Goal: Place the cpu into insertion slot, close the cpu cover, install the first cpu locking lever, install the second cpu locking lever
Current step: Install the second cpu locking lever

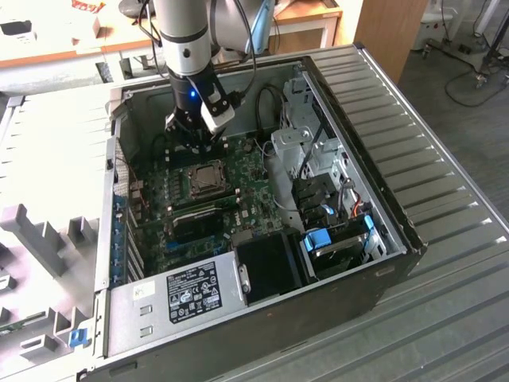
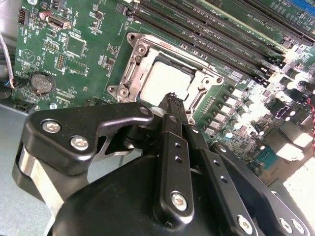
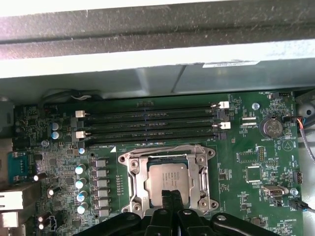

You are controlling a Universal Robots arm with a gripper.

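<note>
Two closed fingertips of the gripper hover over the seated cpu; the cpu cover needs gentle, even pressure.

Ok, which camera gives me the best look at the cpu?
The first wrist view: the cpu faces the camera squarely inside the cover, with the hand crossing one edge. The second wrist view shows the chip at a slant, partly behind the hand. In the exterior view it is a small patch below the arm.

The cpu, silver-tan and square, lies flat in the insertion slot. The grey cpu cover is closed around it.
</note>
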